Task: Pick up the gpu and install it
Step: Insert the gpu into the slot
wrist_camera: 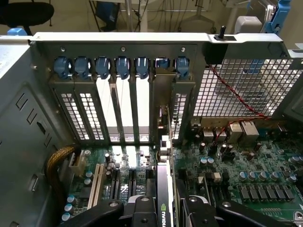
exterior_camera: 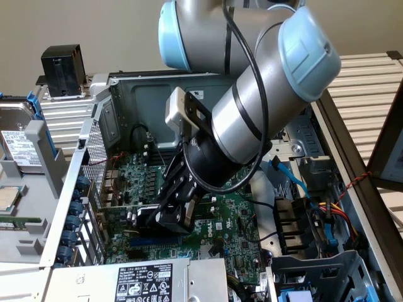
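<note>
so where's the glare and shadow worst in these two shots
Wrist view: bright light comes through the open slots in the case's back wall, so they glare white, while the motherboard and the gpu clamped in the gripper sit dim. Exterior view: the arm shades the board beneath it, with soft highlights on its blue cap.

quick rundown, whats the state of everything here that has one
hand: shut on the gpu
gpu: held on edge, low over the motherboard, bracket end at the rear slots; seated or not, cannot tell
computer case: open, inside exposed
rear slots: several uncovered, light coming through; three grille covers in place
</note>
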Action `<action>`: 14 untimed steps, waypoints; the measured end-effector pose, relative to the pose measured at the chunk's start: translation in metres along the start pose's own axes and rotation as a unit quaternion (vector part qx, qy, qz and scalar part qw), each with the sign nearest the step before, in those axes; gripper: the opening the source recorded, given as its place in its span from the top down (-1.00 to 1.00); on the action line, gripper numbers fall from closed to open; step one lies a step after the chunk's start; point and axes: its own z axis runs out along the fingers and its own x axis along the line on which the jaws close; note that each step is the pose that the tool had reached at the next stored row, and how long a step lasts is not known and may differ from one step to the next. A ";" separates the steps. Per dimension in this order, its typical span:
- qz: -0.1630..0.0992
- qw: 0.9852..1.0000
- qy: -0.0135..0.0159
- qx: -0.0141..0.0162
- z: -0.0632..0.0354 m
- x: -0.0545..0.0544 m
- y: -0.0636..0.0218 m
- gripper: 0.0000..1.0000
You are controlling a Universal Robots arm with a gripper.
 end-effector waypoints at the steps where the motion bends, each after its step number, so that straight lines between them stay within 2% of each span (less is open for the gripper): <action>1: 0.000 1.000 0.000 0.000 0.0000 0.000 0.0000 0.47; 14: 0.001 1.000 0.001 0.000 0.0007 -0.001 0.0003 0.47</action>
